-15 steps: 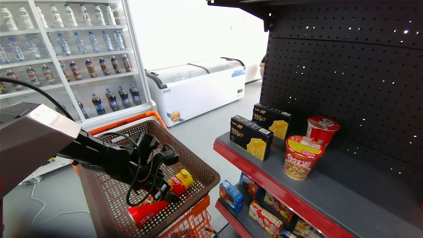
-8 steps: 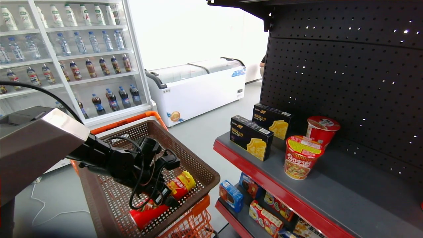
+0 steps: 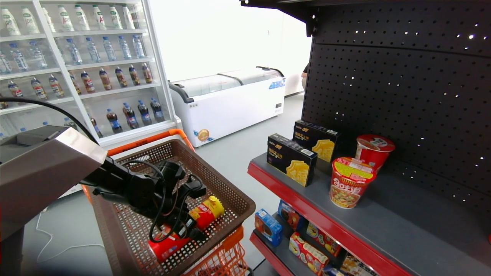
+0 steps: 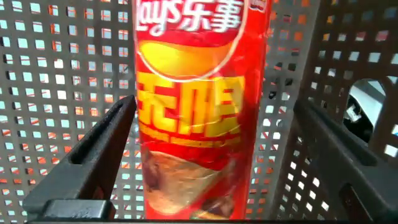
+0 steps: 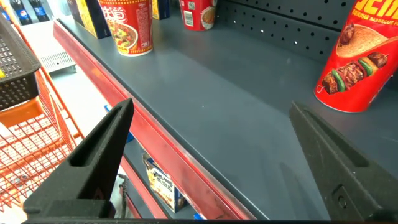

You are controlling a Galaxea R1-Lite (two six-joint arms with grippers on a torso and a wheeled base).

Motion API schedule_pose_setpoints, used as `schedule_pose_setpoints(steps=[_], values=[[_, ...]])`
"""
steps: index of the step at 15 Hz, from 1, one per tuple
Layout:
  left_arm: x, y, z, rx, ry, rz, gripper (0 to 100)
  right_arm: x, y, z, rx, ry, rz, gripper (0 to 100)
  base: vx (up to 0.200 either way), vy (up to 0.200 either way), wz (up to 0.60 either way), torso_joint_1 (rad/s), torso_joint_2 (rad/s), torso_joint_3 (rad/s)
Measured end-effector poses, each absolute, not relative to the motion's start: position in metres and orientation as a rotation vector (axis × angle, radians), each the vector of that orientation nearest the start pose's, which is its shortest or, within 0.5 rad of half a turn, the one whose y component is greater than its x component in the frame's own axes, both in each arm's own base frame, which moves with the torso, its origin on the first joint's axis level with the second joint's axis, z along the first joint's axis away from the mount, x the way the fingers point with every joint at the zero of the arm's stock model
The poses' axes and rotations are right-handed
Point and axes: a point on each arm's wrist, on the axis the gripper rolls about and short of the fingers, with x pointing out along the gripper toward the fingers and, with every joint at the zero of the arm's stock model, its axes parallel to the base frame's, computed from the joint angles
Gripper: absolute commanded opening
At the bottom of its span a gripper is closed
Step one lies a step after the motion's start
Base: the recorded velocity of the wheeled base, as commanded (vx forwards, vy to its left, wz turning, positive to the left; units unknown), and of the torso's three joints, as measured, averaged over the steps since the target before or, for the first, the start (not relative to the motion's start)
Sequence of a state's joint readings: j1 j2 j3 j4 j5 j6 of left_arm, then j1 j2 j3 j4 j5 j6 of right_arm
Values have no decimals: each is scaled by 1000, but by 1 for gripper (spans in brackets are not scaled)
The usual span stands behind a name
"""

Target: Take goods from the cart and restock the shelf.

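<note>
In the brown cart basket (image 3: 230, 193) the left gripper (image 4: 216, 106), fingers spread, straddles a red chips can (image 4: 193, 155) lying on the basket's floor. The right gripper (image 5: 211, 106), outside the basket, also gapes.

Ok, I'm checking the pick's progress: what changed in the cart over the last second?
The open left gripper pushed slightly deeper into the cart basket, settling astride the lying chips can. Nothing was taken hold of. The can and the shelf goods stayed put.
</note>
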State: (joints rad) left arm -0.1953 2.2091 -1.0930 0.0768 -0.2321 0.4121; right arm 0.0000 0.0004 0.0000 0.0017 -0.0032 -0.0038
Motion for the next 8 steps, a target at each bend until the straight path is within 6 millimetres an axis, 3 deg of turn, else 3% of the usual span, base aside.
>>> schedule_pose_setpoints(steps=[8], values=[[356, -67, 17, 320, 1119, -599, 0, -23, 0, 75, -4, 2, -3, 100, 0, 0, 0, 0, 0, 0]])
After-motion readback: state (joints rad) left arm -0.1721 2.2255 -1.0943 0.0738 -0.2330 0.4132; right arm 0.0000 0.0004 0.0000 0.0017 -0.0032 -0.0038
